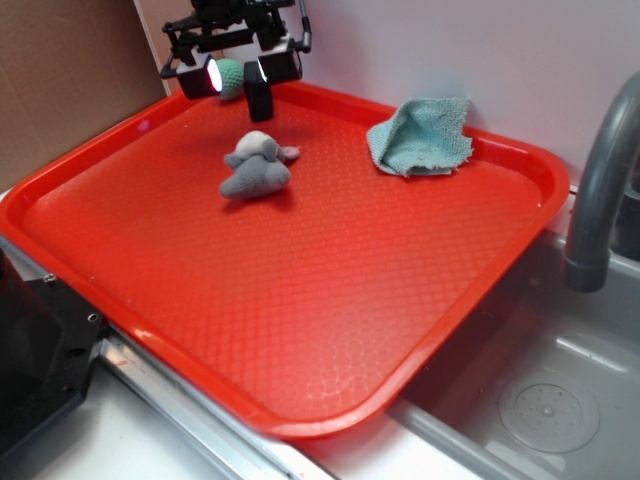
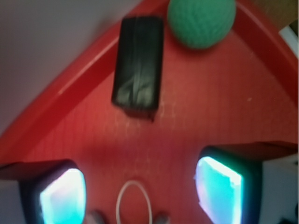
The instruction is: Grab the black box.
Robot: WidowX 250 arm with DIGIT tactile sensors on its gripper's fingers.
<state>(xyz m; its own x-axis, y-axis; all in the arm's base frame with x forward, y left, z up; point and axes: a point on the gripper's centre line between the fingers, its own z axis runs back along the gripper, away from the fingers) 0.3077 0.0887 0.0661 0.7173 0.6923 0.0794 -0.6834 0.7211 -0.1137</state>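
Black box (image 2: 138,65): stands at the tray's (image 1: 300,300) far-left corner, ahead of your end effector (image 2: 140,196).
End effector: open, empty, pads astride the box's line.

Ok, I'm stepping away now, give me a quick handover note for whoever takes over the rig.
Gripper: open, empty, at the tray's far corner.
Black box: stands upright on the red tray near the far rim, beside the green ball, ahead of the fingers, not between them.
Grey plush toy and teal cloth lie elsewhere on the tray.
Done: approach only.
Left: advance around the box, close, lift.
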